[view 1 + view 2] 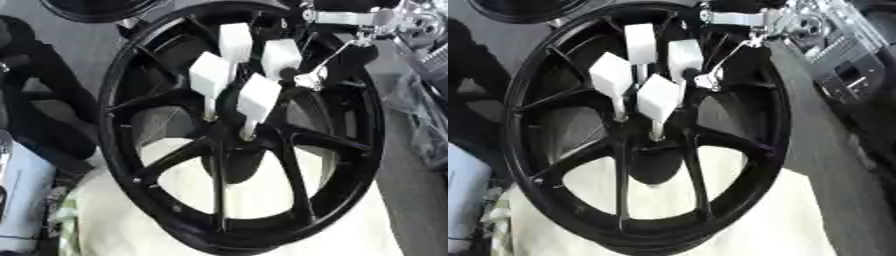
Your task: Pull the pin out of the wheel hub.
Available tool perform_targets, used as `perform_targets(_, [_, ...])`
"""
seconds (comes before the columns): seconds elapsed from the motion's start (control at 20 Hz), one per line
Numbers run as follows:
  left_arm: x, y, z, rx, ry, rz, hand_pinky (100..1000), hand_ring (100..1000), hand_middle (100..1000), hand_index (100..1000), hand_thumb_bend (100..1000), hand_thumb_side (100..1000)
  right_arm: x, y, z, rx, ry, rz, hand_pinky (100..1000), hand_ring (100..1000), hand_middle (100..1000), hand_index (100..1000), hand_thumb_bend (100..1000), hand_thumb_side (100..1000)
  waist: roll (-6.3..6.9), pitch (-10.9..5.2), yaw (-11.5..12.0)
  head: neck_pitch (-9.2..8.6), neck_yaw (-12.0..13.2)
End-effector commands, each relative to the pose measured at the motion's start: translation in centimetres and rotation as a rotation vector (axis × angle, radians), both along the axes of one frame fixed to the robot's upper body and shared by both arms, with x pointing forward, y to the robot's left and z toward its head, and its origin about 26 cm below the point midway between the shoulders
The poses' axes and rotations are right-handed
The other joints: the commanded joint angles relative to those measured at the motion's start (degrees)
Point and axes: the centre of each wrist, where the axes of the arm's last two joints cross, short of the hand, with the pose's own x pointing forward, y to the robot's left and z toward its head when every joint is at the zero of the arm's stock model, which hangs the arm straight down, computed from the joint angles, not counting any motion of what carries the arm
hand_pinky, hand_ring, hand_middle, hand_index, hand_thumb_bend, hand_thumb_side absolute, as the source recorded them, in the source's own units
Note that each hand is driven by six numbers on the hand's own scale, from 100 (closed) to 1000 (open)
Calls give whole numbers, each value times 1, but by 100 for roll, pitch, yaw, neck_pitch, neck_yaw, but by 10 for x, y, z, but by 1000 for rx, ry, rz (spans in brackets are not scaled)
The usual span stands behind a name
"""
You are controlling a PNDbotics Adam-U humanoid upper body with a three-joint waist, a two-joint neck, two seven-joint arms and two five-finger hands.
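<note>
The black wheel (241,130) lay on a white cloth (262,235), four white-handled pins (210,75) standing at its hub. The right hand (302,77) reached in from above, fingers at the rear-right pin (281,57); closed or not, I couldn't tell.

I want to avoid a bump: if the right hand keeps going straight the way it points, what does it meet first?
The right hand comes in from the upper right, pointing down-left at the hub. The upper right white pin lies first in that line, seemingly already at its fingertips; depth is unclear.
</note>
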Motion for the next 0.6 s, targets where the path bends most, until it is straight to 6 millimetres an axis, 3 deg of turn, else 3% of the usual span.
perform_targets(0.05, [-1, 2, 10, 13, -29, 0, 673, 846, 727, 716, 116, 854, -7, -10, 20, 61, -30, -27, 696, 589, 311, 462, 100, 226, 2, -130, -13, -41, -16])
perform_targets(0.25, [-1, 2, 9, 14, -27, 3, 673, 845, 728, 715, 115, 854, -16, -17, 33, 139, -6, -32, 684, 569, 286, 441, 100, 209, -2, -136, -33, -42, -9])
perform_targets(0.5, [-1, 5, 9, 18, -25, 12, 674, 846, 729, 716, 115, 855, -44, -39, 60, 246, -4, -2, 685, 564, 280, 439, 100, 168, -11, -139, -107, -51, 57])
perform_targets(0.55, [-2, 6, 9, 20, -24, 14, 674, 847, 729, 716, 114, 855, -50, -46, 66, 277, -10, -5, 686, 564, 280, 438, 100, 216, -11, -139, -127, -55, 72])
perform_targets(0.6, [-2, 6, 8, 21, -23, 17, 674, 847, 729, 716, 114, 855, -57, -52, 69, 305, -14, -11, 685, 563, 277, 437, 100, 158, -9, -139, -147, -59, 84])
